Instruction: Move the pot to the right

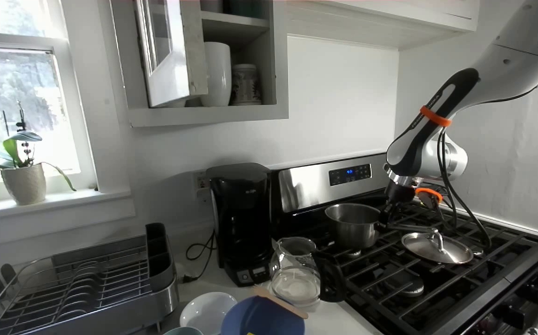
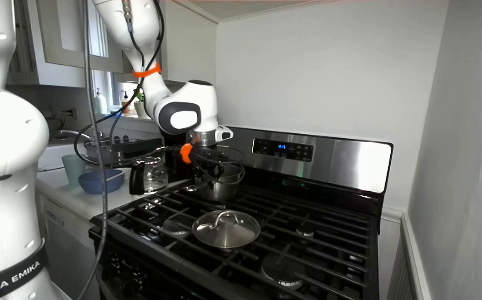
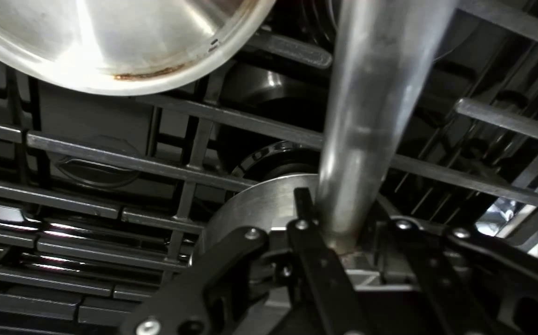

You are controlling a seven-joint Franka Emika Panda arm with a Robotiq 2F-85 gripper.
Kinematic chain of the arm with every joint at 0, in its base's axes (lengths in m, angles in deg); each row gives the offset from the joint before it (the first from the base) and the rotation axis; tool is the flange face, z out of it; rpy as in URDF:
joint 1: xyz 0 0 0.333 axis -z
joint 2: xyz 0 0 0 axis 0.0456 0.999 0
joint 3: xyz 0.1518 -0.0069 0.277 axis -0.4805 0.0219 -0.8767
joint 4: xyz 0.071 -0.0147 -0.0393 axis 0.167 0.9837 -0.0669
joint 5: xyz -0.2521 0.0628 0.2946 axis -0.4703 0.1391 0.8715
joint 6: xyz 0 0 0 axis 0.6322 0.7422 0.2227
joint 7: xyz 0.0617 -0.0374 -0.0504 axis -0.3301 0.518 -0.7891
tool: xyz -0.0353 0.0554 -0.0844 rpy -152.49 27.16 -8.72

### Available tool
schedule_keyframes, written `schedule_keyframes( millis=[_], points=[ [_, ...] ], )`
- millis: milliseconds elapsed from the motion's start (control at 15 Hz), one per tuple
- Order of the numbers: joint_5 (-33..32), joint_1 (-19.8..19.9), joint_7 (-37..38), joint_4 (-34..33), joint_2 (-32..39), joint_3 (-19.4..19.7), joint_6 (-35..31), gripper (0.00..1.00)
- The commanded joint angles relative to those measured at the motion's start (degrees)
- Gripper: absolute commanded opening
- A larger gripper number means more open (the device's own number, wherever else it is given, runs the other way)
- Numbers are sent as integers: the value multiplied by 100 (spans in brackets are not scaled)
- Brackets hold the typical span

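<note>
The shiny steel pot (image 1: 352,228) stands upright on the stove grate, close to the control panel. It also shows in an exterior view (image 2: 223,189), partly covered by the gripper and cables. Its long handle (image 3: 376,97) runs between my fingers in the wrist view, with the pot's side (image 3: 255,204) behind them. My gripper (image 3: 343,221) is shut on that handle, close to where it joins the pot. In an exterior view the gripper (image 1: 384,217) comes down at the pot's edge from above. The pot's inside is mostly hidden.
A shallow silver lid (image 2: 226,230) lies on the grates in front of the pot; its rim fills a corner of the wrist view. A glass carafe (image 1: 295,274) and a black coffee maker (image 1: 241,223) stand beside the stove. Burners and grates (image 2: 328,246) extend away from the pot.
</note>
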Motion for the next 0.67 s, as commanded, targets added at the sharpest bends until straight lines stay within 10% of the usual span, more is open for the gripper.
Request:
schedule_keyframes(
  millis=[0,600],
  points=[
    [528,46,-493,-82,-40,-105,-10,7],
    [2005,44,-1815,62,-778,-91,370,7]
  ],
)
